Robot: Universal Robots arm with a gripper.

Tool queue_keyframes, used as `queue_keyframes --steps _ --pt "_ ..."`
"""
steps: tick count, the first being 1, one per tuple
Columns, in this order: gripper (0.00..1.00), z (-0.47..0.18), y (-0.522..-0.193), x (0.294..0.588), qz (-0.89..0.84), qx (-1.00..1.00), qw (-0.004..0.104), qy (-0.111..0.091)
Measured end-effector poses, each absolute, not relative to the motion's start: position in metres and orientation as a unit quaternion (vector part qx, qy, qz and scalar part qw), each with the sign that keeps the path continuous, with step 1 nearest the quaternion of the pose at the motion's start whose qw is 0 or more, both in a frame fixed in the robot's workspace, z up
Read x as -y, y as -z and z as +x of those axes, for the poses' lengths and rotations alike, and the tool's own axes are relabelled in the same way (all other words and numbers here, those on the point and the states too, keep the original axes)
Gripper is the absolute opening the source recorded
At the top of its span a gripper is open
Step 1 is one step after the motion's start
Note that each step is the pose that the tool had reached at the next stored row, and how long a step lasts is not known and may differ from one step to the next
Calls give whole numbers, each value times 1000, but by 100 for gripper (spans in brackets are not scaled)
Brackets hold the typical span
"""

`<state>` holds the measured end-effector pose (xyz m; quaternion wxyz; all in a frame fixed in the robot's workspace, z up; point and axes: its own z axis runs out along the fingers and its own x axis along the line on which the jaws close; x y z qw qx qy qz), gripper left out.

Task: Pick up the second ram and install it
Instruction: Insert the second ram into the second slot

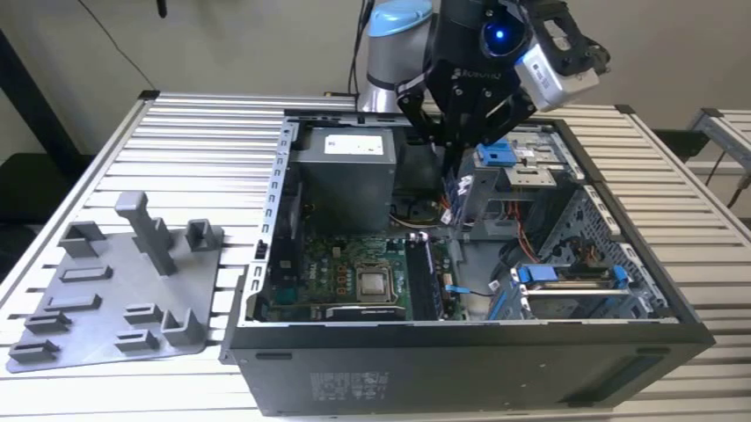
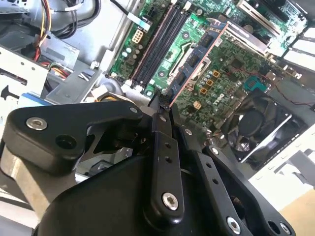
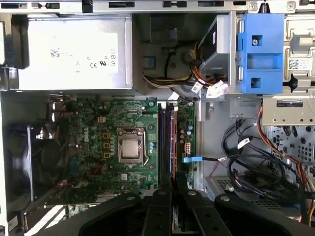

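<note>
Exterior view showed our gripper (image 1: 452, 149) above the open computer case (image 1: 470, 352), fingers closed on the second ram (image 1: 448, 180), a dark edge-on strip. We judged it should stay parallel to the memory slots (image 3: 167, 142) near the motherboard's (image 3: 98, 147) drive-cage edge.

Slatted silver-grey metal table (image 1: 176, 132), pale ribbed pattern throughout. Open black steel computer case (image 1: 470, 369) on it; inside, a green printed motherboard (image 3: 98, 147) speckled with small orange and black parts, and a silver square processor (image 3: 130, 150) at its middle. Grey boxy power supply (image 3: 74, 54) with a white label. Bright-blue plastic drive clip (image 3: 261, 54) on silver metal. Red, yellow and orange wire bundle (image 3: 197, 73). Flat grey plastic fixture tray (image 1: 118, 299) near the table's edge. Matte black gripper (image 2: 165, 105); robot arm with light-blue cap (image 1: 399, 13).
</note>
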<state>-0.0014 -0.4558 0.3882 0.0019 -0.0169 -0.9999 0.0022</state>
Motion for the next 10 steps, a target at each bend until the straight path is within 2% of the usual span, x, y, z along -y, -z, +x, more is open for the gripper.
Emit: queue_keyframes --steps 10 --pt "15 1 -375 451 -15 1000 2 -2"
